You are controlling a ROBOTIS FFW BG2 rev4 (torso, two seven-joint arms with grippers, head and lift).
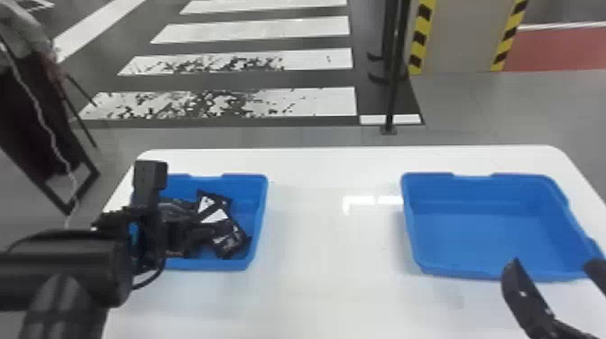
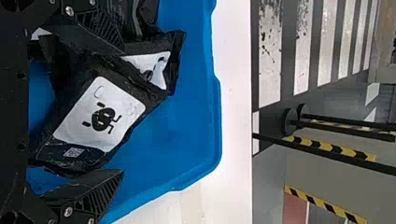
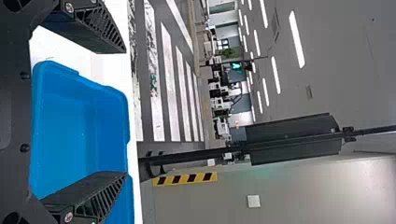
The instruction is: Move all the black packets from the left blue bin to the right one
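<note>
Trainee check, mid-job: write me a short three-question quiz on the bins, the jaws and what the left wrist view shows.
1. Fill in the blank: the left blue bin and the right blue bin stand on a ____ table.

2. Multiple choice: in the left wrist view, what shows between the jaws of the left gripper?
A) a coil of cable
B) a black packet
C) a yellow cup

3. True or false: the jaws of the right gripper stand apart, with no packet between them.

Key: 1. white; 2. B; 3. true
</note>
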